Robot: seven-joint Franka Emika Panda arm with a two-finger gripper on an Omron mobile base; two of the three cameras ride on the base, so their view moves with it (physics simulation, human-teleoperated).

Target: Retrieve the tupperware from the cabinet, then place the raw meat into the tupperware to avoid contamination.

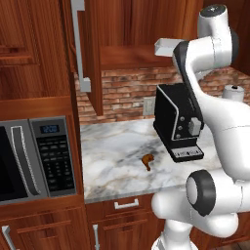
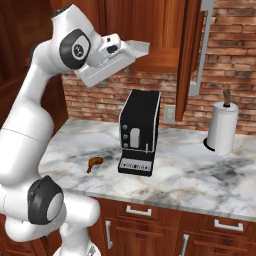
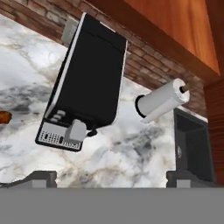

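tool (image 3: 111,175) released, empty | tupperware (image 1: 167,47) on cabinet (image 1: 122,29) shelf just beside it | risk: knocking it off; raw meat (image 1: 147,159) far below

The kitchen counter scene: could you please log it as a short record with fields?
cabinet: door open
tupperware: white container on the cabinet shelf, beside the hand
raw meat: drumstick lying on the marble counter, left of the coffee machine
gripper: open, holding nothing
paper towel roll: upright, right of the coffee machine
microwave: built in, left of the counter
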